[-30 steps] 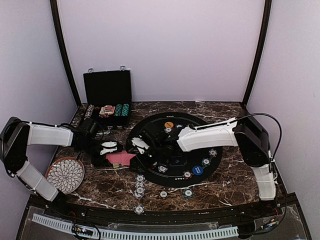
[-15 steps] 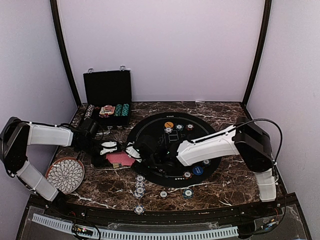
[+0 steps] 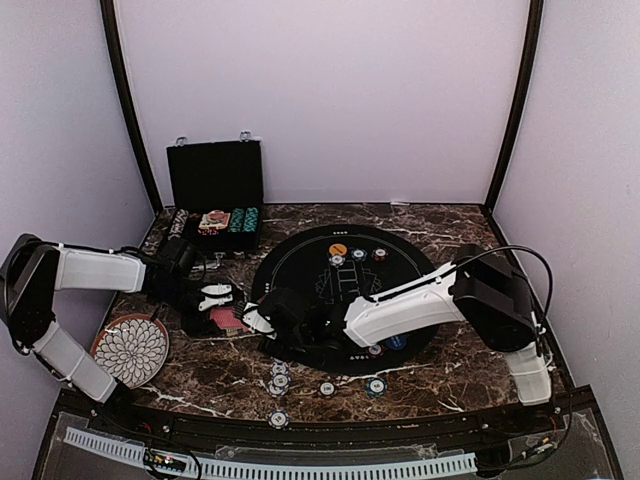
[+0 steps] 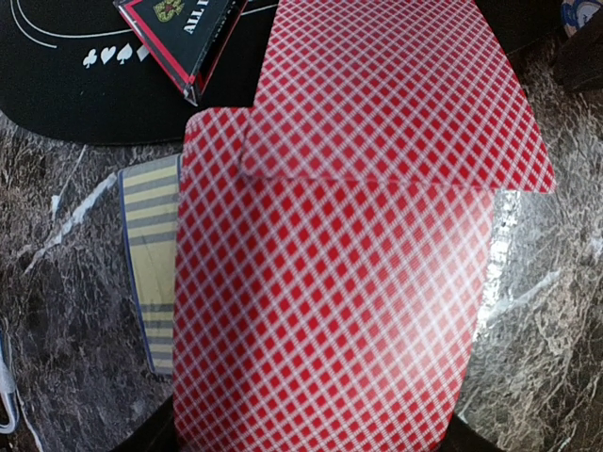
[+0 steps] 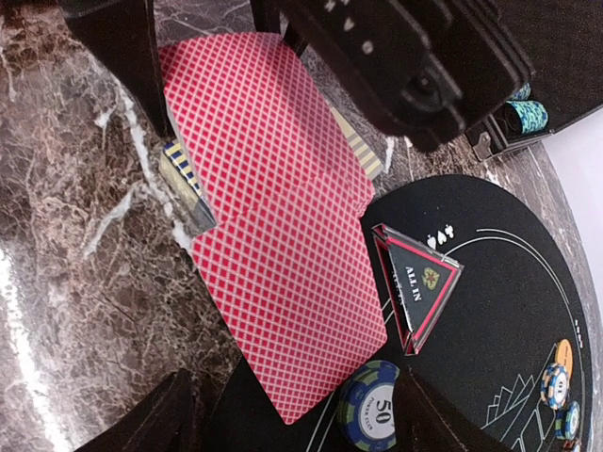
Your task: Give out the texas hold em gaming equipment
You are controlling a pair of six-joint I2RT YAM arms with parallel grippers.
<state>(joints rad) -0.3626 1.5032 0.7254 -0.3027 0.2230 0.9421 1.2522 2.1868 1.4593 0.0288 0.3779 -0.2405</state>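
Take the round black mat as your landmark: it covers the middle of the marble worktop, and most of the gear is arranged on or around it. Behind its left edge the black case stands open with chips racked inside, probably the supply you deal from. Off the mat's near left, the flower-patterned plate sits unused.

At the mat's left edge your left gripper is clamped on the red-backed cards, holding the pack low over the marble like a dealer's hand. From its wrist view, one card is slid forward off the top, reaching onto the mat, which suggests it is being offered for a pull. Your right gripper hovers over that card's far end with its fingers well apart, holding nothing.

The cards show a fine red diamond lattice on white with rounded corners. Just beside the forward card lies the triangle marker, black with a red rim and "ALL IN" lettering, next to a striped-edge chip marked 50. More chips dot the worktop in front of the mat, and an orange button lies toward the mat's back.
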